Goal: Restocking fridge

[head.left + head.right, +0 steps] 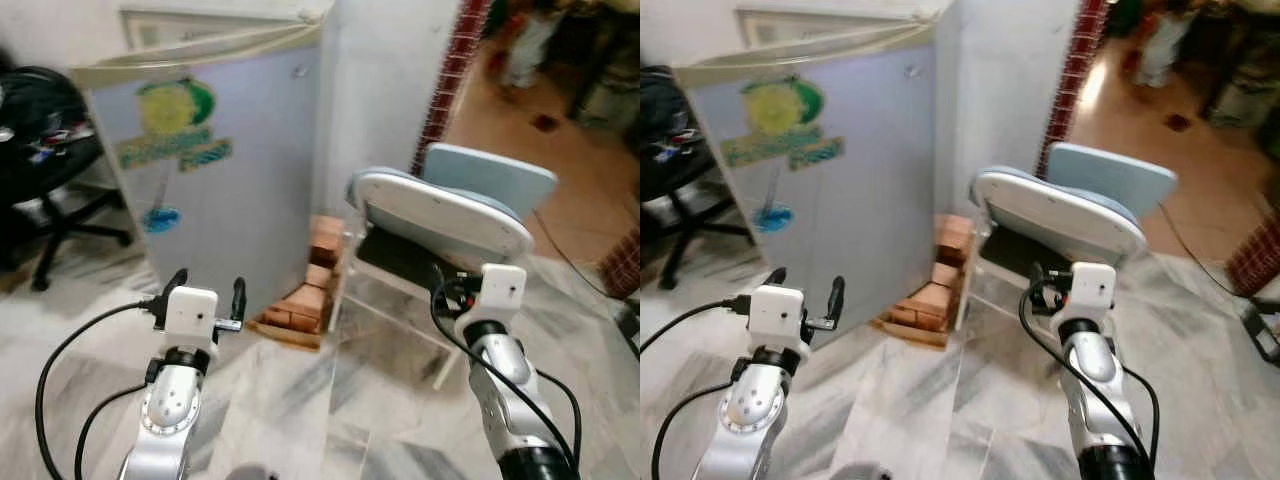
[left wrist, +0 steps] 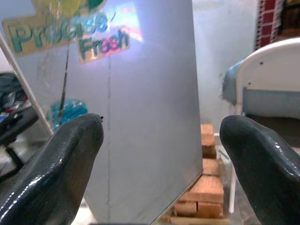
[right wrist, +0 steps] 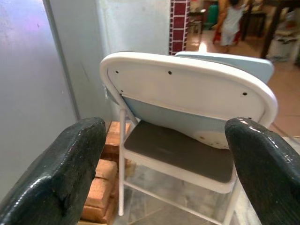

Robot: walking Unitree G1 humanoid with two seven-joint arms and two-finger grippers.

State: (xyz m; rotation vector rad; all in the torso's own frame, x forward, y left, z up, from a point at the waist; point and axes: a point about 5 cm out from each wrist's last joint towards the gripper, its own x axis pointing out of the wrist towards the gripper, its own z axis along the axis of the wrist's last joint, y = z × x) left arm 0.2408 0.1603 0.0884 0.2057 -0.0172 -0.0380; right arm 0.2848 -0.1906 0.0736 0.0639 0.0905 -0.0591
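Note:
A small fridge (image 1: 235, 190) stands ahead on the left, its grey door carrying a green and yellow "Produce Fresh" sticker (image 1: 175, 150). My left gripper (image 1: 208, 282) is held up a short way before the lower part of that door, open, with nothing between its fingers (image 2: 70, 159). In the left wrist view the door (image 2: 140, 117) is straight ahead. My right gripper (image 3: 166, 136) is raised in front of a white folding chair (image 3: 187, 93), open and holding nothing. No food items are in sight.
The folding chair (image 1: 440, 215) stands right of the fridge, with a stack of bricks (image 1: 305, 295) between them by the wall. A black office chair (image 1: 40, 150) is at the far left. Marble floor (image 1: 330, 400) lies ahead. A person (image 1: 525, 45) stands far back right.

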